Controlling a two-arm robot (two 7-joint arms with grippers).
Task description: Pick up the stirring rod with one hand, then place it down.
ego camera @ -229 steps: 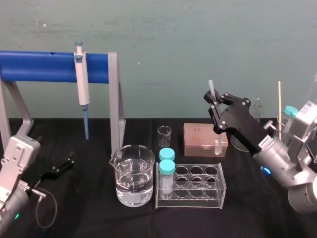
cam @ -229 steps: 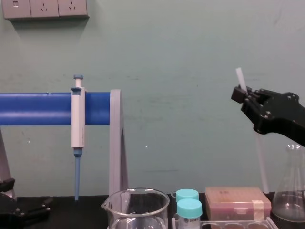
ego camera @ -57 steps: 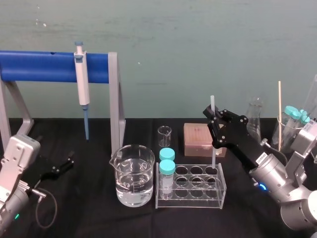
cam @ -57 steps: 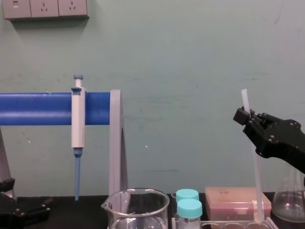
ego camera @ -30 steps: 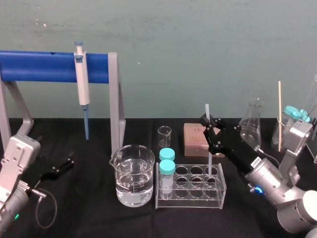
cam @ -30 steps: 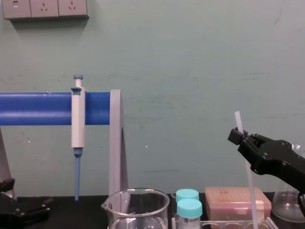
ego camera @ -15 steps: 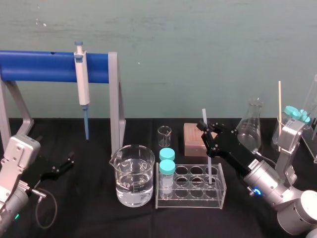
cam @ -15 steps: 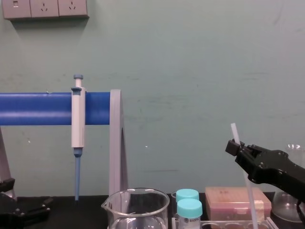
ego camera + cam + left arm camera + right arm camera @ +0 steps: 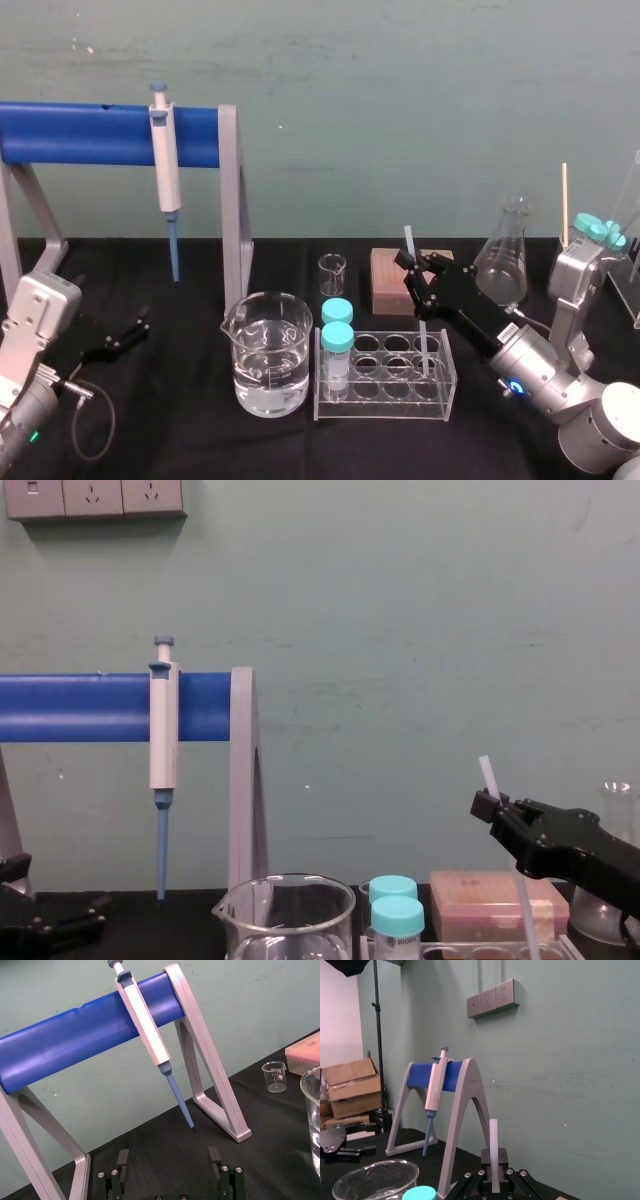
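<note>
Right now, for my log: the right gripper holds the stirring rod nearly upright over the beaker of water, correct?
Not the beaker. In the head view the right gripper holds the stirring rod nearly upright over the clear tube rack, at its right end; the beaker stands left of it. The left gripper lies idle, far left.

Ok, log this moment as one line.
right gripper: shut on rod, above rack | rod: near upright, lower end at rack's right wells | left gripper: open, parked far left
</note>
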